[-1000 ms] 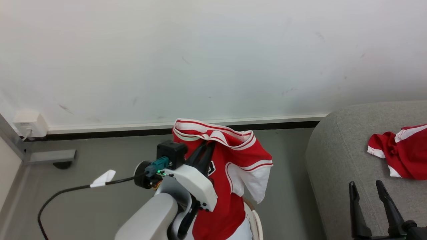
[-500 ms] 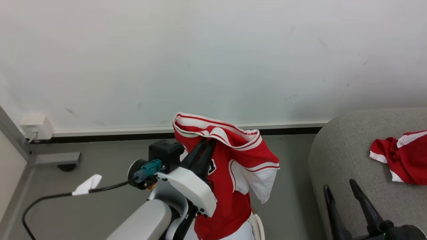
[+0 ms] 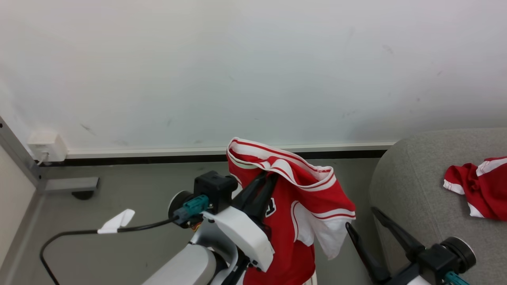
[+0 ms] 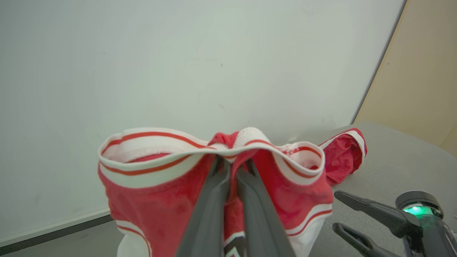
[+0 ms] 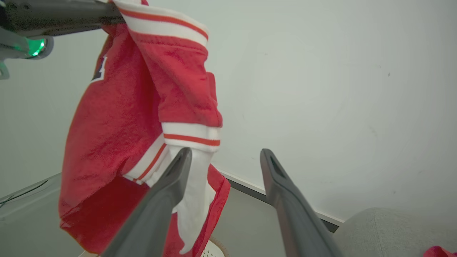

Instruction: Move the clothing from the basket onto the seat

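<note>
Clamped fast in the left gripper (image 4: 234, 162), soft fleecy red garment (image 4: 160, 200) with ribbed white-striped trim, drooping in folds just beside the empty, widely spread right gripper (image 5: 225, 151)

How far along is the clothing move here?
Done: one red garment lies on the sofa. In hand: the left gripper is shut on a red jersey hanging short of the sofa, the right gripper open beside it. Left: setting it down; the basket's contents are hidden.
</note>
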Controlling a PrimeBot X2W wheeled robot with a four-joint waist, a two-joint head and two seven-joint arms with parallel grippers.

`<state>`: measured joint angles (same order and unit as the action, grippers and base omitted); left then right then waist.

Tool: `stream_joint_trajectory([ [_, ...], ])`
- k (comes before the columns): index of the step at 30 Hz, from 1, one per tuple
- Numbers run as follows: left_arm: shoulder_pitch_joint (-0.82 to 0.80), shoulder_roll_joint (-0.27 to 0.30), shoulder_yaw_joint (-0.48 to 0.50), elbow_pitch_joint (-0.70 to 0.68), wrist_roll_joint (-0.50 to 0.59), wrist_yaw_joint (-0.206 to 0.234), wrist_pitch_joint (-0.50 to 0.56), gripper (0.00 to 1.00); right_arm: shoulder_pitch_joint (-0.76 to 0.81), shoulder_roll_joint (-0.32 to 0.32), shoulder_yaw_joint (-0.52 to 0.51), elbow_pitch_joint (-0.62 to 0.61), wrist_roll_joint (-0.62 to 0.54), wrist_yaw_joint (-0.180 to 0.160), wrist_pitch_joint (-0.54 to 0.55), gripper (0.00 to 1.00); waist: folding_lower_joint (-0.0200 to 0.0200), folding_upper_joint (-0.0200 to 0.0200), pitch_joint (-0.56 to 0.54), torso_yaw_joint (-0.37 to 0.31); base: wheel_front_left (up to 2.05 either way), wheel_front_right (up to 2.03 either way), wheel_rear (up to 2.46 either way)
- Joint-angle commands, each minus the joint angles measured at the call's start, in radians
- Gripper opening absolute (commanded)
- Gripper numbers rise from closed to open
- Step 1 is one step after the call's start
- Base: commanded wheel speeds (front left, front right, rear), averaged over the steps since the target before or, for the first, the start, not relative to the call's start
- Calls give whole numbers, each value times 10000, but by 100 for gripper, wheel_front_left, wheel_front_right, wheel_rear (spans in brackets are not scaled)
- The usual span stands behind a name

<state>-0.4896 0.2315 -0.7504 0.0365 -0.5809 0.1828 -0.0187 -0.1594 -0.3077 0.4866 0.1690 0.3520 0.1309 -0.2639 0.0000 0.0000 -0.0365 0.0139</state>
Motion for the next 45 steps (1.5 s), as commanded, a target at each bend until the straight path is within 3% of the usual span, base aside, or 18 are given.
stream_joint_trajectory([
  [1, 88, -8, -33, -60, 9, -44, 39, 0, -309, 4, 106, 242, -18, -3, 15, 100, 0, 0, -2, 34, 0, 0, 0],
  [9, 94, -186, -404, -295, -87, -233, 212, 0, -1678, 546, 1484, 1748, 330, -3, 10, 100, 0, 0, -10, 155, 0, 0, 0],
  [16, 48, -370, -593, -382, -177, -334, 261, 0, -2349, 1062, 1676, 2846, 520, -3, 2, 100, 0, 0, -11, 266, 0, 0, 0],
  [17, 26, -398, -627, -373, -206, -357, 264, 0, -2449, 1231, 1769, 3037, 780, -3, 1, 0, 0, 0, -15, 321, 0, 0, 0],
  [23, 44, -301, -590, -194, -154, -257, 184, 2, -2519, 1272, 2085, 2837, 1930, -3, -1, 0, 0, 0, -2, 382, 0, 0, 0],
  [27, 143, -218, -600, -73, -107, -249, 88, 41, -2525, 1175, 2116, 2599, 2364, -3, -1, 0, 0, 0, 24, 353, 0, 0, 0],
  [28, 163, -212, -605, -39, -96, -244, 64, 58, -2499, 1169, 2080, 2529, 2492, -3, -3, 0, 0, 0, 31, 343, 0, 0, 0],
  [29, 191, -204, -607, 9, -88, -235, 18, 99, -2472, 1156, 2042, 2451, 2619, -3, -3, 0, 0, 0, 36, 334, 0, 0, 0],
  [36, 435, -116, -869, 560, -20, -393, -172, 100, -2315, 963, 1495, 1860, 3622, -3, -2, 0, 0, 0, 83, 254, 0, 0, 0],
  [45, 760, -229, -1298, 1310, 128, -673, -666, 100, -2145, 537, 445, 1386, 3654, -3, -4, 0, 0, 0, 115, 53, 0, 0, 0],
])
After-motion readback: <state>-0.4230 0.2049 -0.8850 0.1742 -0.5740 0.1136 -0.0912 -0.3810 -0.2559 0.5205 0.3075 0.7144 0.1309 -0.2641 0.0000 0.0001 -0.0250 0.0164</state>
